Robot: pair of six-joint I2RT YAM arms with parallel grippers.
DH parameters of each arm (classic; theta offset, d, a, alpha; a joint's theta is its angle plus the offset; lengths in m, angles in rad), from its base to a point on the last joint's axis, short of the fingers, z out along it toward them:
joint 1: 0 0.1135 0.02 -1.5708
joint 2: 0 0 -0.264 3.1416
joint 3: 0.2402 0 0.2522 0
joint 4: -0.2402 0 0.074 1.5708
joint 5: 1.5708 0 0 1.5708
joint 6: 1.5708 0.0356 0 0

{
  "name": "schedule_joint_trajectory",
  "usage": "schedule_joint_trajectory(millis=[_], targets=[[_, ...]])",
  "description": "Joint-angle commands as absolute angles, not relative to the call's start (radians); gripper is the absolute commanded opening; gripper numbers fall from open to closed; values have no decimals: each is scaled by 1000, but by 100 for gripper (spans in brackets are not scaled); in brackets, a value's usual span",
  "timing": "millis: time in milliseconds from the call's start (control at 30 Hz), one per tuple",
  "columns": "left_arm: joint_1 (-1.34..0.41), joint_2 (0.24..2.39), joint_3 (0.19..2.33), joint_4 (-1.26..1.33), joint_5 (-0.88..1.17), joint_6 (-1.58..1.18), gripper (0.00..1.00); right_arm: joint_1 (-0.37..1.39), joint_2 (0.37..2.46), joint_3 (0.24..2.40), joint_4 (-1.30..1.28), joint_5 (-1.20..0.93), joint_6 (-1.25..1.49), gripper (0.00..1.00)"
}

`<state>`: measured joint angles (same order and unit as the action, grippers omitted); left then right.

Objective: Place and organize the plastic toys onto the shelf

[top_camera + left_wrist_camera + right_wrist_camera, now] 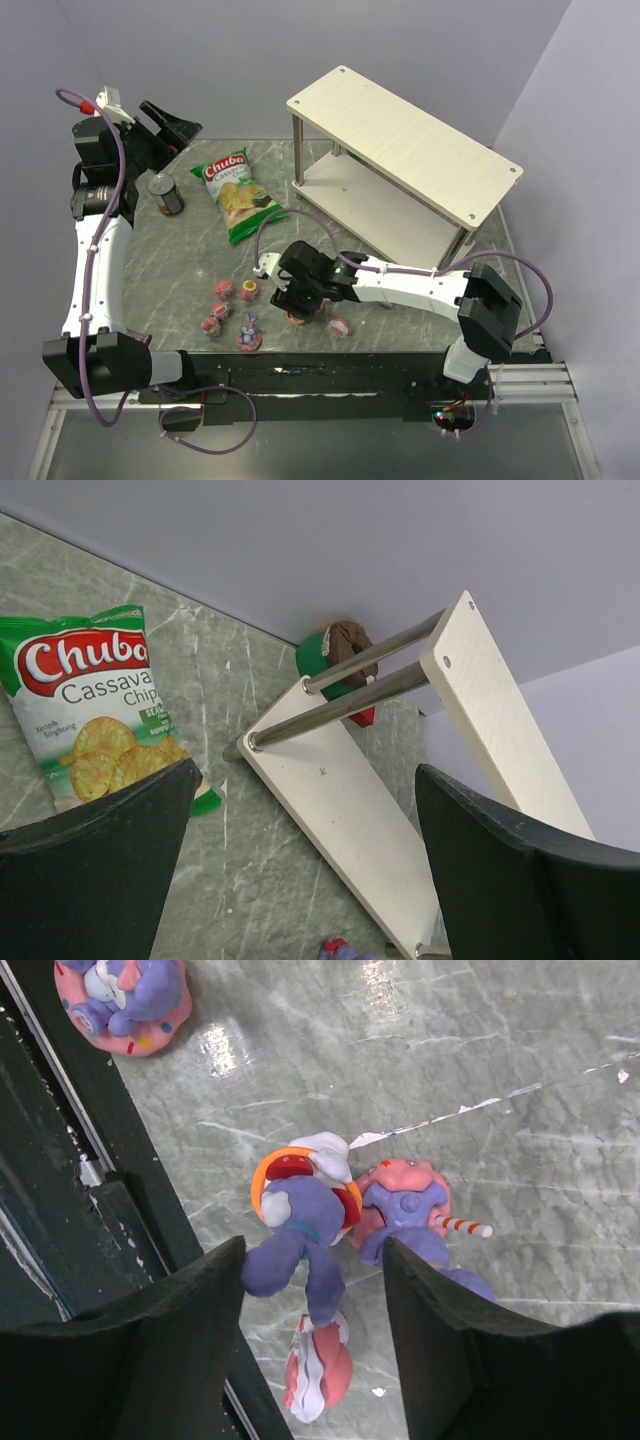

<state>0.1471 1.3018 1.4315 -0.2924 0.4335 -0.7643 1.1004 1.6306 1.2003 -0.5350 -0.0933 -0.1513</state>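
Barely started: plastic toys (247, 333) all down on tabletop (180, 260) near 7 o'clock. None seen on shelf (400, 150) at 1 o'clock. At 6 o'clock, right pincer (297, 305) straddling purple toy with orange ring; clamped or not, cannot tell. Far at 10 o'clock, left pincer (168, 125) spread wide, holding nothing. Green-brown lump (338, 655) behind shelf, unidentifiable.

Free tabletop (190, 265) mid-frame between chip bag (236, 195) and shelf (405, 145); gap under shelf's top board open from the left. Obstacles: toys (223, 289) clustered lower left, can (167, 195) upper left, right arm (410, 285) lying across lower centre.
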Motion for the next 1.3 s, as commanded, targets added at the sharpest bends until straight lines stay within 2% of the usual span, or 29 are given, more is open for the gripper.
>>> schedule_joint_trajectory(millis=[0,67,133,300,400,667,967,1267], targets=[[153,1287,1433,-250,457,-765,96,1108,1650,1187,-489,-81,-146,60],[152,1290,1434,-250,459,-764,96,1108,1666,1192,-491,-81,-138,52],[152,1289,1433,-250,457,-764,96,1106,1674,1195,-491,-83,-129,38],[152,1289,1430,-252,456,-759,96,1108,1672,1201,-480,-61,-114,22],[152,1292,1427,-247,457,-762,96,1108,1663,1227,-492,-26,-107,0],[152,1293,1416,-242,468,-765,96,1108,1635,1331,-589,70,-123,0],[150,1299,1402,-244,508,-736,96,1083,1575,1520,-820,241,-110,0],[120,1295,1362,-219,543,-723,96,945,1480,1516,-1060,371,-45,0]])
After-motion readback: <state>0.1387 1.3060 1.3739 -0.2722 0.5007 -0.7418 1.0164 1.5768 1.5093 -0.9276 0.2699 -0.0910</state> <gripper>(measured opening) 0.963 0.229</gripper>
